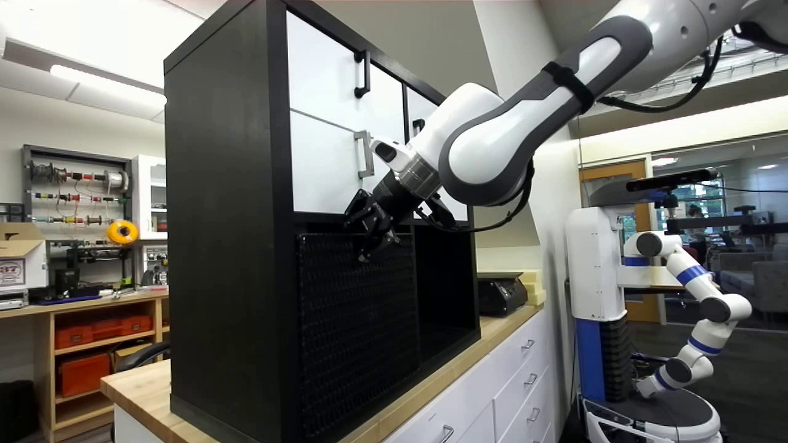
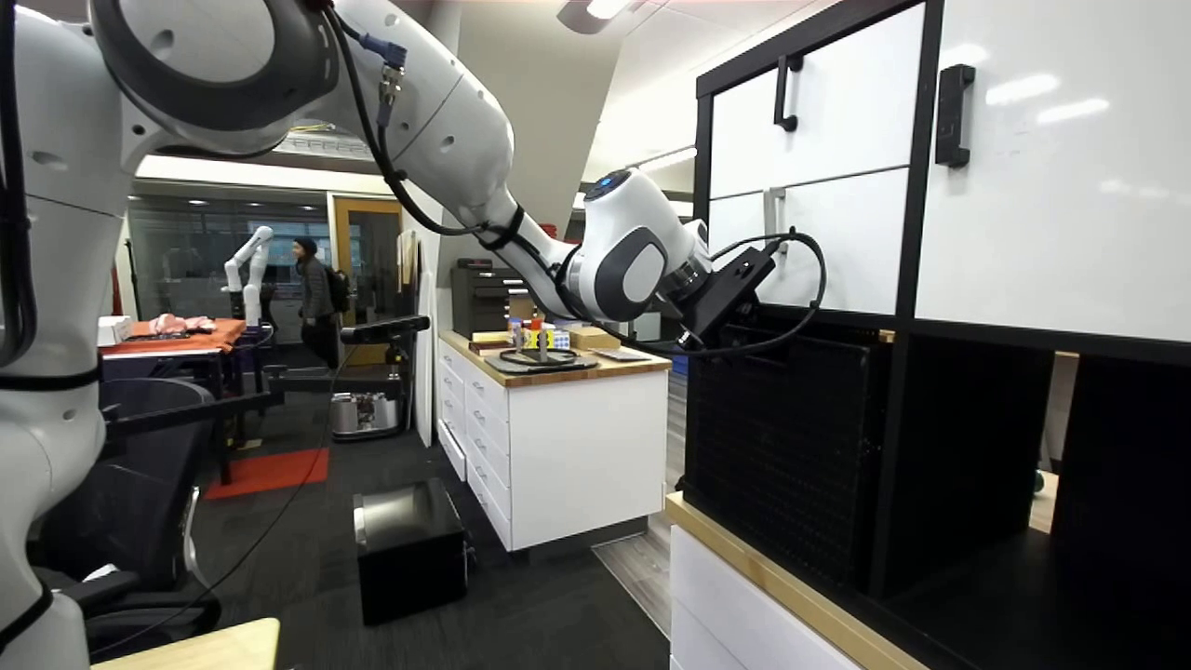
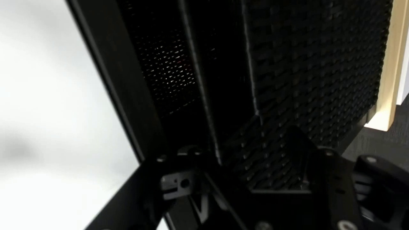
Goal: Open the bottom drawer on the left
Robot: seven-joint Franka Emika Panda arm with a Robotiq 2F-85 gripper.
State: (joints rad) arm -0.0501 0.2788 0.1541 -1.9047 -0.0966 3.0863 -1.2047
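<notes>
The black woven basket-like drawer sits in the lower left compartment of a black cabinet. It also shows in an exterior view and fills the wrist view's right side. Above it is a shut white drawer with a grey handle. My gripper is at the basket's upper edge, below the white drawer. In the wrist view the gripper's fingers are apart with the basket's woven front visible between them; one overlaps the basket's rim. Contact cannot be told, black against black.
A black shelf edge runs between the white drawer and the basket. An upper white drawer with a black handle is above. A wooden counter carries the cabinet. A loose black cable loops from the wrist.
</notes>
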